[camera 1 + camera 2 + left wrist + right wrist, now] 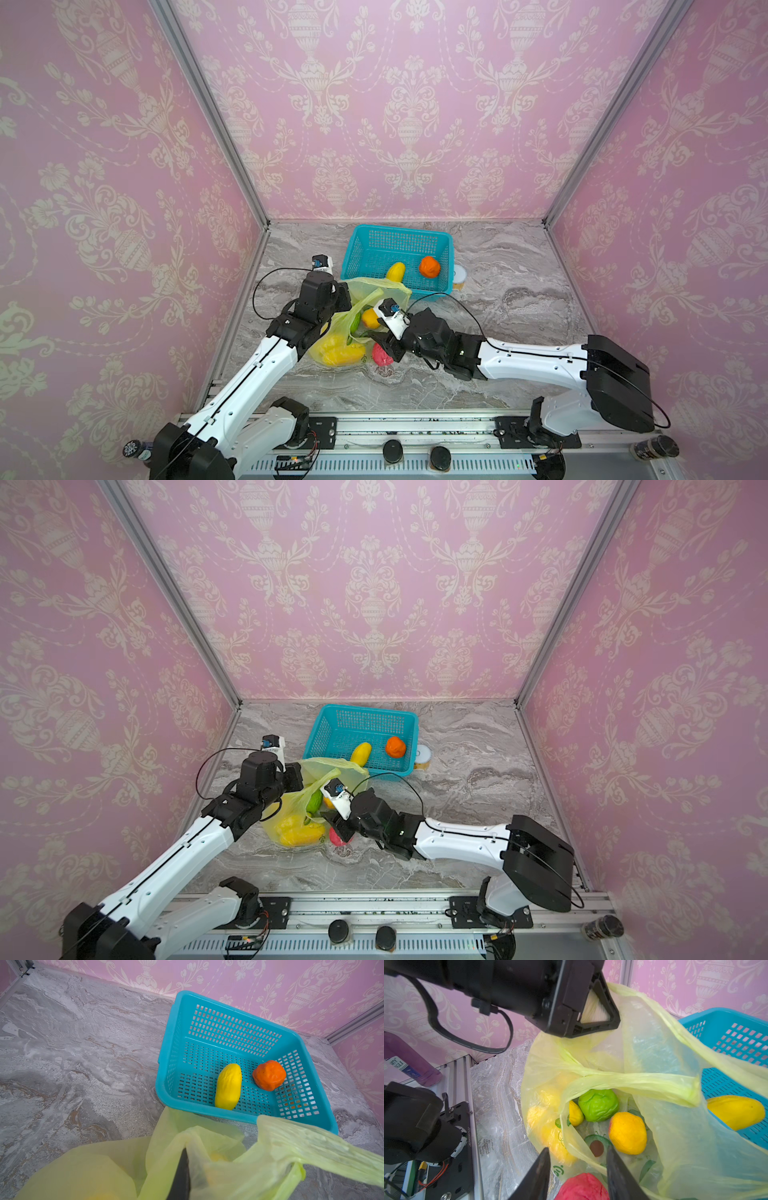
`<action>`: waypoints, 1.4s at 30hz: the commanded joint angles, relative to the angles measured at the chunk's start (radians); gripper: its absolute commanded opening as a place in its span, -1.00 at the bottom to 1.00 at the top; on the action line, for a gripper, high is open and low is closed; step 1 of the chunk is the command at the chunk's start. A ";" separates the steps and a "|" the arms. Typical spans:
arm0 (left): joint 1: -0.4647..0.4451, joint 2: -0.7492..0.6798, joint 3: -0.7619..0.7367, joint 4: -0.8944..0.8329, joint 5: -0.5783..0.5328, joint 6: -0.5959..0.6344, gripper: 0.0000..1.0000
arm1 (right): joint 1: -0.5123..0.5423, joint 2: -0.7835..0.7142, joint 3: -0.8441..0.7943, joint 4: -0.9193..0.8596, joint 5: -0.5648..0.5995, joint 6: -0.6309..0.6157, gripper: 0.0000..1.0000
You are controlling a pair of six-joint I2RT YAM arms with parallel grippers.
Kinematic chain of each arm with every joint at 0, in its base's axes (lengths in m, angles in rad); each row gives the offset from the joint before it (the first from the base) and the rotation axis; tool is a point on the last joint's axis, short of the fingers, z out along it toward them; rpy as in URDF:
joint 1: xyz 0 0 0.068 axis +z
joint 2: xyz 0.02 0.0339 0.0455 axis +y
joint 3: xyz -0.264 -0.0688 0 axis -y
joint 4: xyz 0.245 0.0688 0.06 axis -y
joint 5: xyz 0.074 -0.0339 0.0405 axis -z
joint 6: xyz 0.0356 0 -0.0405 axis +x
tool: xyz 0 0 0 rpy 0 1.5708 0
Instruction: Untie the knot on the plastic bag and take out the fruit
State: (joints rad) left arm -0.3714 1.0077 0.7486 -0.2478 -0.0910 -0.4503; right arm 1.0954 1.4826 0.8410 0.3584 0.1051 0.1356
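Observation:
The plastic bag (376,291) (654,1043) lies open in front of the basket. The knot is out of view; a loose handle strip (633,1082) crosses the bag's mouth. My left gripper (345,296) (185,1150) is shut on the bag's rim and holds it up. Fruit lies inside: a green one (598,1105), a yellow-orange one (627,1132), and yellow ones (338,353) behind the film. My right gripper (578,1149) (380,349) is open, its fingers well above the pink-red fruit (581,1186) (381,357), which rests on the table at the bag's mouth.
The teal basket (395,235) (228,1004) stands behind the bag with a long yellow fruit (228,1086) and an orange one (269,1075) in it. A small can (460,277) sits at its right side. Pink walls close in three sides.

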 commanded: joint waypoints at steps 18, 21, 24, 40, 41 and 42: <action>-0.004 -0.014 -0.009 0.005 0.000 0.007 -1.00 | 0.055 -0.147 -0.448 0.052 -0.053 0.011 0.95; -0.003 -0.007 -0.009 0.011 0.016 0.002 -1.00 | 0.096 -0.133 -0.438 0.043 -0.033 0.019 0.95; -0.004 -0.008 -0.009 0.007 0.022 0.001 -1.00 | 0.101 -0.087 -0.447 0.080 -0.032 0.031 0.93; -0.003 -0.017 -0.009 0.008 0.013 0.001 -1.00 | 0.124 -0.001 -0.427 0.087 0.075 0.056 0.18; -0.003 -0.015 -0.009 0.008 0.013 0.001 -1.00 | 0.124 -0.025 -0.422 0.073 0.095 0.057 0.11; -0.004 -0.015 -0.009 0.008 0.014 0.001 -1.00 | 0.124 -0.055 -0.418 0.060 0.107 0.053 0.06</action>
State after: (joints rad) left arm -0.3714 0.9958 0.7486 -0.2474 -0.0834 -0.4507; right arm 1.2133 1.4776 0.3954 0.4572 0.1459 0.1879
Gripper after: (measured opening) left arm 0.047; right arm 0.592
